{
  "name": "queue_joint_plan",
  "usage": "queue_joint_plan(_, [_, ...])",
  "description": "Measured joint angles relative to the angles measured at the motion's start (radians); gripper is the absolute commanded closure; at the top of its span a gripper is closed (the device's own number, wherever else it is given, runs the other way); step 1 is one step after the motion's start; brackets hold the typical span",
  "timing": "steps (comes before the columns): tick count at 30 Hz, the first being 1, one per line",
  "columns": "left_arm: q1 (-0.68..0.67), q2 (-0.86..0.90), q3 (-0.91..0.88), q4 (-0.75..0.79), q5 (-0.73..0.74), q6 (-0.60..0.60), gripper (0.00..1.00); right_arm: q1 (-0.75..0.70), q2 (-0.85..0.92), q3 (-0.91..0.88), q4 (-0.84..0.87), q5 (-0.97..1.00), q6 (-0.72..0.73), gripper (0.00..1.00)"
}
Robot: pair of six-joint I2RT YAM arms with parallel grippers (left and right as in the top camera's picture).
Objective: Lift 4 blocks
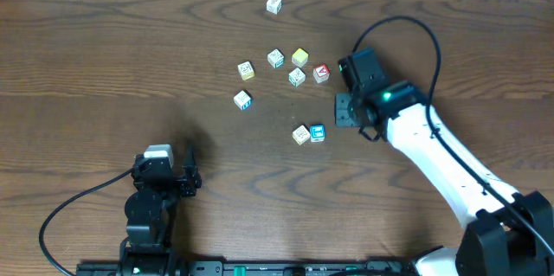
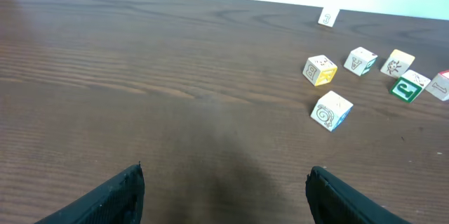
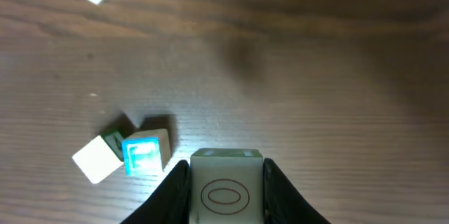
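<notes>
My right gripper [image 3: 226, 168] is shut on a cream block [image 3: 225, 192] with a dark oval printed on its near face. In the overhead view this gripper [image 1: 344, 110] hangs right of a pair of blocks, one blue-faced [image 1: 317, 133] and one cream [image 1: 300, 135]. The same pair lies just left of the fingers, blue-faced [image 3: 145, 155] and cream [image 3: 97, 159]. More alphabet blocks [image 1: 275, 58] are scattered behind, one with green print [image 1: 297, 77]. My left gripper [image 1: 187, 177] rests open near the front edge, its jaws [image 2: 224, 196] wide apart over bare wood.
A yellow-faced cube [image 1: 299, 57] and a red-faced cube [image 1: 321, 73] sit among the cluster. A lone block [image 1: 273, 4] lies far back. Two more blocks [image 1: 246, 70] [image 1: 242, 99] lie left of the cluster. The right arm's cable loops above its wrist.
</notes>
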Motion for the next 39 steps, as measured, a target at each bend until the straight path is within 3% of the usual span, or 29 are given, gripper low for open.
queue_joint_plan(7, [0.000, 0.000, 0.000, 0.000, 0.000, 0.000, 0.25, 0.000, 0.000, -0.174, 0.185, -0.064, 0.032, 0.80])
queue_joint_plan(18, [0.000, 0.000, 0.000, 0.000, 0.000, 0.000, 0.25, 0.034, 0.000, -0.251, 0.344, -0.087, 0.035, 0.78])
queue_joint_plan(39, [0.000, 0.000, 0.000, 0.000, 0.000, 0.000, 0.26, 0.062, 0.000, -0.267, 0.371, -0.101, 0.035, 0.79])
